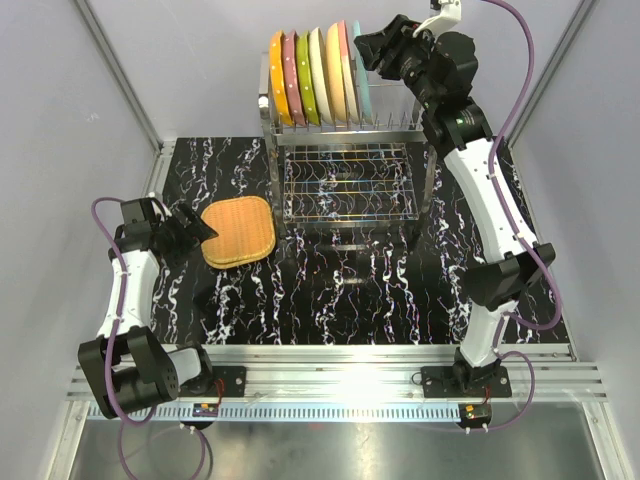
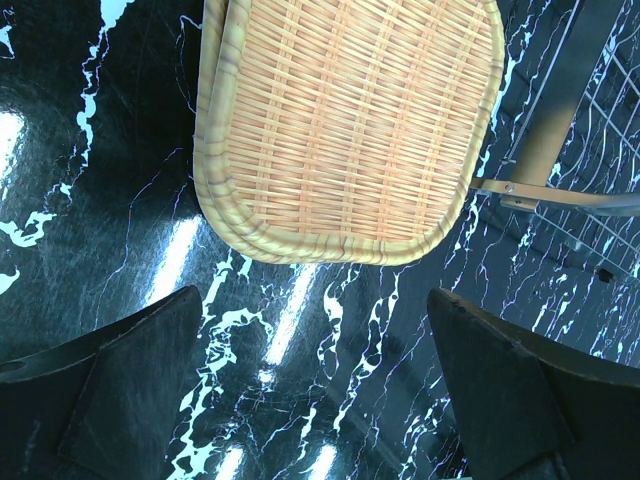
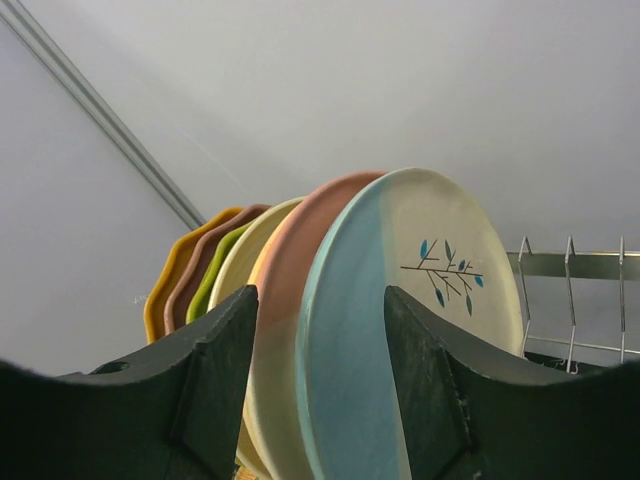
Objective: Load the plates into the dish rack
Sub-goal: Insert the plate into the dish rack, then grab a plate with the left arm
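Top external: right arm (image 1: 482,185) reaches high, end effector (image 1: 364,47) astride plates (image 1: 312,78).

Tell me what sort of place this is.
Most likely a robot test cell, not a real kitchen: the left arm and right arm are bolted to an aluminium rail at the table's edge, bare grey panel walls enclose it, and a dish rack of plates stands staged on the marble-patterned tabletop.
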Controlling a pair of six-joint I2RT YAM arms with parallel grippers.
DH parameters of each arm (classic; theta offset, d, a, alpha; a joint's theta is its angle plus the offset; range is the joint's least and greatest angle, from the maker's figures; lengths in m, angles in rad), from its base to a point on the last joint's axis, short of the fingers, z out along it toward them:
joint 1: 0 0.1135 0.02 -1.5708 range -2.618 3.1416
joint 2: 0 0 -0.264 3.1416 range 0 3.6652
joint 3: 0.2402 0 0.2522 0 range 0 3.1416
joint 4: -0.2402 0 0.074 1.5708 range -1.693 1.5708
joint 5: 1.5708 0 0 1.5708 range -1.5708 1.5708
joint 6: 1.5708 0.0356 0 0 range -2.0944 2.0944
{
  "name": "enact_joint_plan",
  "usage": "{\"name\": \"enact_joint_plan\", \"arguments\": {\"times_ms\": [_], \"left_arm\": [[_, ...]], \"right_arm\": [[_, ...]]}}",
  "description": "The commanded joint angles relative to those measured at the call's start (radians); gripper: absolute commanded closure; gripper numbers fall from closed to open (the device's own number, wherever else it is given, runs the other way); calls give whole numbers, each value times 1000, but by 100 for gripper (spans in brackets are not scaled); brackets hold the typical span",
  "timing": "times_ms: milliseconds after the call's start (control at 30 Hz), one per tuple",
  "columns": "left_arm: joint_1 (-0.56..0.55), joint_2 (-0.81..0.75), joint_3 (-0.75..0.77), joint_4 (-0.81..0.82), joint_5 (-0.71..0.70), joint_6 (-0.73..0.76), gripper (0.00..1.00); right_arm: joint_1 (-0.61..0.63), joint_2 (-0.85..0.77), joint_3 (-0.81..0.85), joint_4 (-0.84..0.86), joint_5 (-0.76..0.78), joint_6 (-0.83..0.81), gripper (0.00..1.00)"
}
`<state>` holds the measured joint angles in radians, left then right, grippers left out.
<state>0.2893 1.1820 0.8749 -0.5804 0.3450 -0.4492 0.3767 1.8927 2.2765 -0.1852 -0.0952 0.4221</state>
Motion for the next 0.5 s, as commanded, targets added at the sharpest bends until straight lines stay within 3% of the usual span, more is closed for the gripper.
{"name": "enact_joint_plan", "arguments": {"times_ms": [0, 267, 367, 467], "left_arm": [[-2, -5, 1, 34, 28, 7, 1], [-2, -13, -1, 37, 28, 15, 1], [-4, -2, -2, 39, 25, 17, 1], [-3, 28, -1, 37, 43, 17, 1]], "right_arm": [[2, -87, -14, 24, 17, -23, 38], [1, -219, -141, 62, -3, -54, 36], [1, -315, -260, 110, -44, -83, 36], [1, -470, -488, 177, -130, -106, 37]]}}
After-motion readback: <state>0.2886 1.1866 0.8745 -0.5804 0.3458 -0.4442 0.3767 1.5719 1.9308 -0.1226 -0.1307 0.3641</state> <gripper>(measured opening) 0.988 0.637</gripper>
